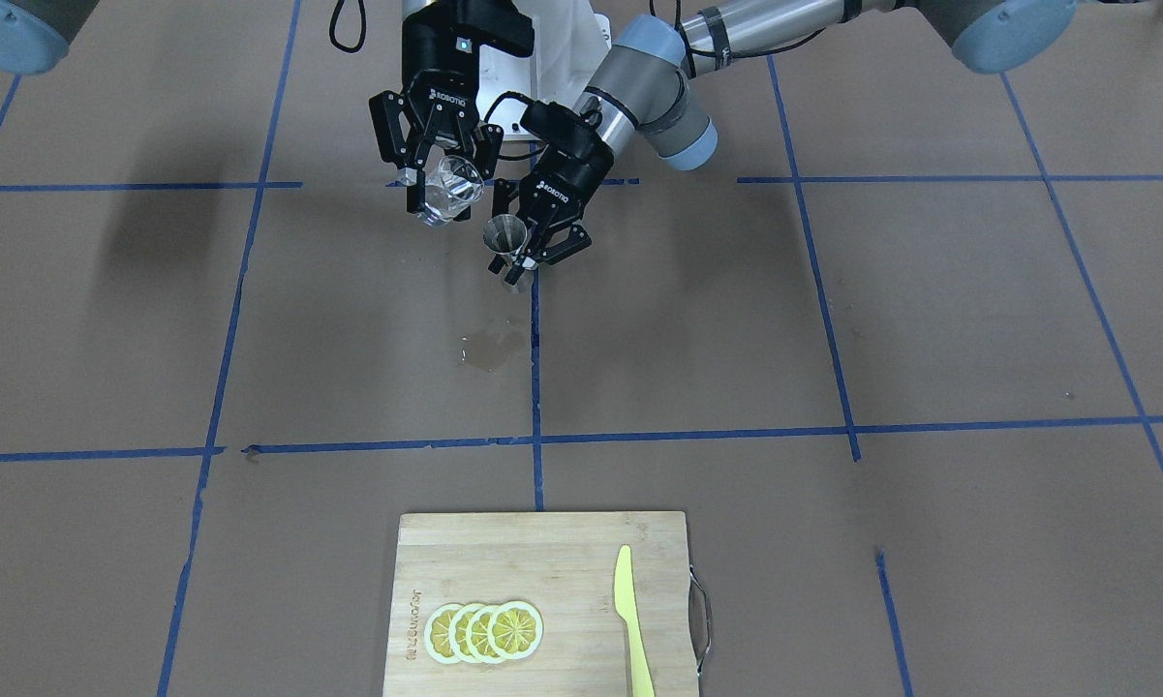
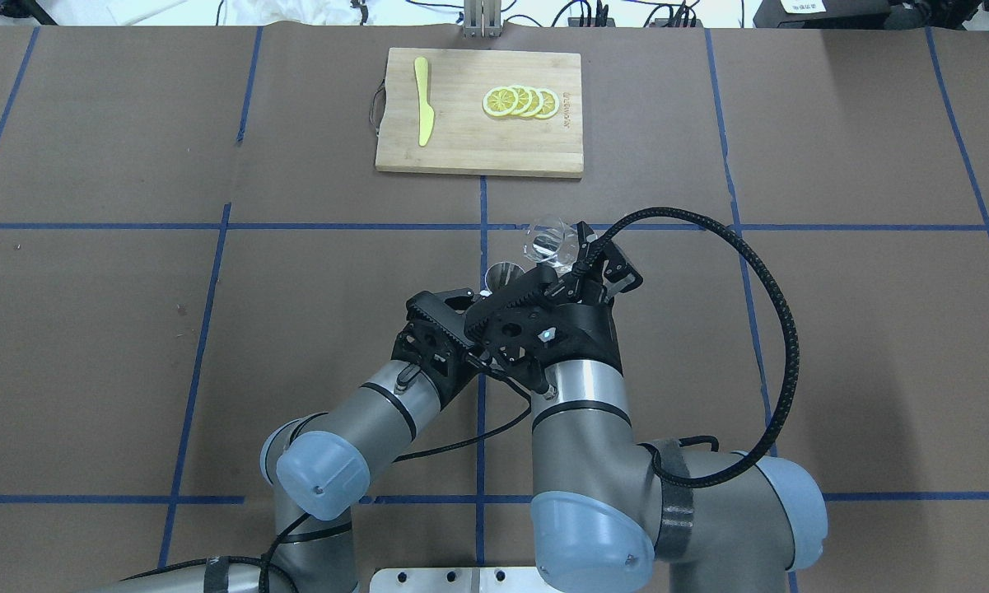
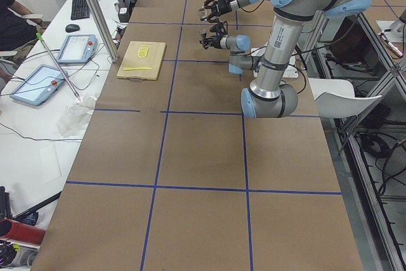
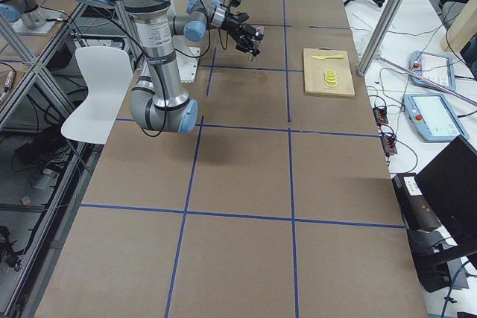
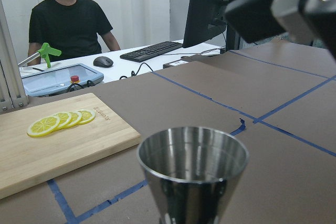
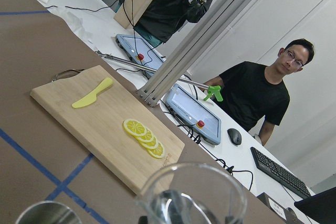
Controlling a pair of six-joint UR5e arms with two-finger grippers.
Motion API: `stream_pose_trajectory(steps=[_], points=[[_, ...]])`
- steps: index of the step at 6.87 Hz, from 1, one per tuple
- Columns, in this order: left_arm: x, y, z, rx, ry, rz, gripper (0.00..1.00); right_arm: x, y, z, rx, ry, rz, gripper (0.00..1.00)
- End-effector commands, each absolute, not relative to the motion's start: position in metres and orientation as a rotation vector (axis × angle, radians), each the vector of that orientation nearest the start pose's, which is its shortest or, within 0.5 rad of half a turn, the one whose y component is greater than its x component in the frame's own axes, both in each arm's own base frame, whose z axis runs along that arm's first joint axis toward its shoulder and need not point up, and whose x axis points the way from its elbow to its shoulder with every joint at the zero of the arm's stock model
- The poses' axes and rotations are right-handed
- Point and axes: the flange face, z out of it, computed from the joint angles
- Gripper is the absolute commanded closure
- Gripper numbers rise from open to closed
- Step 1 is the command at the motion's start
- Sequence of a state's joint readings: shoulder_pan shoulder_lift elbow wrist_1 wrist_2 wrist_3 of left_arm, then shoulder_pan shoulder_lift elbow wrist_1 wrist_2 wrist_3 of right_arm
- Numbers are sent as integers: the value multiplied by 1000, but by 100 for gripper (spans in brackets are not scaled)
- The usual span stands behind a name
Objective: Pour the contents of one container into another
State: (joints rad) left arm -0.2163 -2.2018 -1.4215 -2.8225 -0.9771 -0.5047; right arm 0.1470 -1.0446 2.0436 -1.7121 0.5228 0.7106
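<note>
Brown paper table [image 1: 833,319] with a blue tape grid. The right gripper [image 1: 438,198] is clamped on the glass cup [image 1: 455,179], tipped just above and beside the jigger [image 1: 505,235]. The left gripper [image 1: 528,254] grips that upright, held close so less spills, I'd guess.

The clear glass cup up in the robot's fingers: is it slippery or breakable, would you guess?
Probably slippery: the glass cup looks smooth and glossy, and what looks like a wet patch on the table hints at spills. Likely fragile, being clear glass held above the table. It seems light, since two fingers carry it tilted.
</note>
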Motion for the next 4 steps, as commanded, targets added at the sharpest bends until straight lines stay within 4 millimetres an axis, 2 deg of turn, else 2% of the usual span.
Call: stream_pose_trajectory(steps=[1,4], points=[[612,-328,211,1330,1066,121,100,-491,-294,157,1223,-199,-177,100],[616,-328,205,1331,1071,121,100,-489,-295,156,1232,-172,-209,100]])
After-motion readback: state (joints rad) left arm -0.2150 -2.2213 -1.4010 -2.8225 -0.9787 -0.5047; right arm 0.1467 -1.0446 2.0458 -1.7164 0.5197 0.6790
